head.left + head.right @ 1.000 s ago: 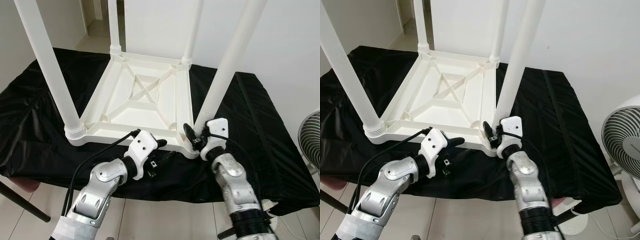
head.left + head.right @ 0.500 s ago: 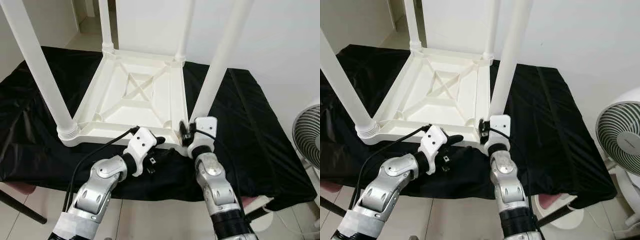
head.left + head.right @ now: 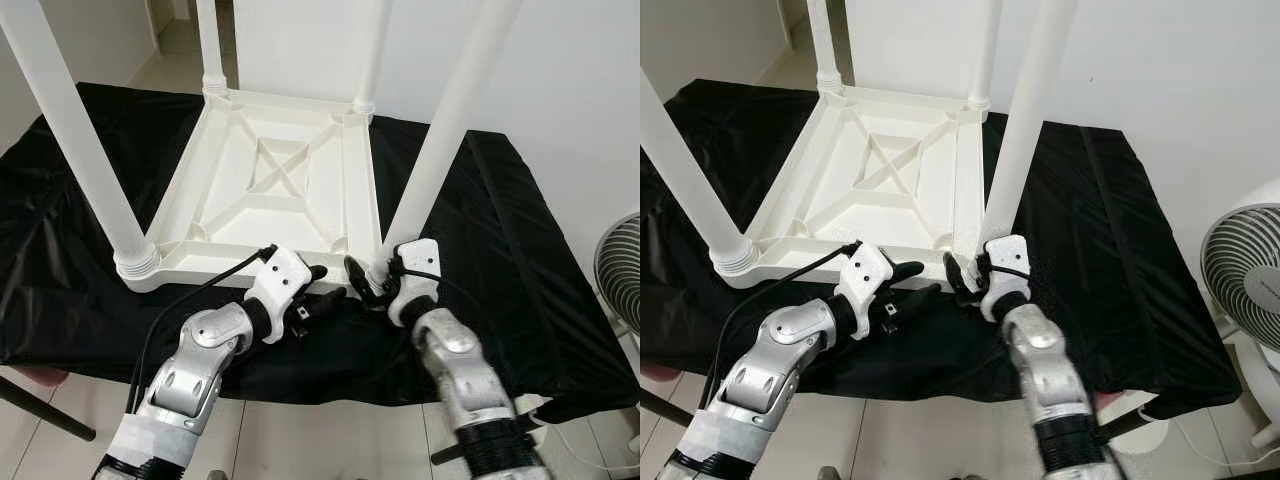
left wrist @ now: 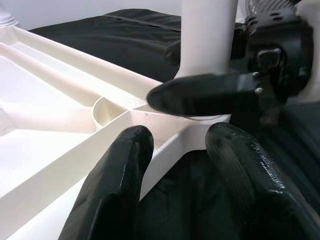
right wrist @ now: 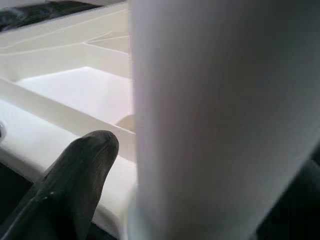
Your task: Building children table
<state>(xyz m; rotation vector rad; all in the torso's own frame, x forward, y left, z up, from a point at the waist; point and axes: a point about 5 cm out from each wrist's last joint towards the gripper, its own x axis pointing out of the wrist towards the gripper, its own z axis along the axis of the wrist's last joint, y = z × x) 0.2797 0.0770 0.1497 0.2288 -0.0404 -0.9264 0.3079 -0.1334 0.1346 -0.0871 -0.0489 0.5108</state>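
Head stereo pair looks forward-down from above the black cloth-covered surface's (image 3: 520, 250) near edge. Both wrist cams sit very close, sharing the upturned white plastic children's table's (image 3: 275, 190) near-right corner leg (image 4: 207, 40).

left gripper (image 4: 177, 165) fingers spread at table frame (image 4: 60, 125) corner | leg (image 4: 207, 40) base flanked by right gripper finger (image 4: 200, 95)

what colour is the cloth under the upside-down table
Black; the cloth shows best in the left eye view.
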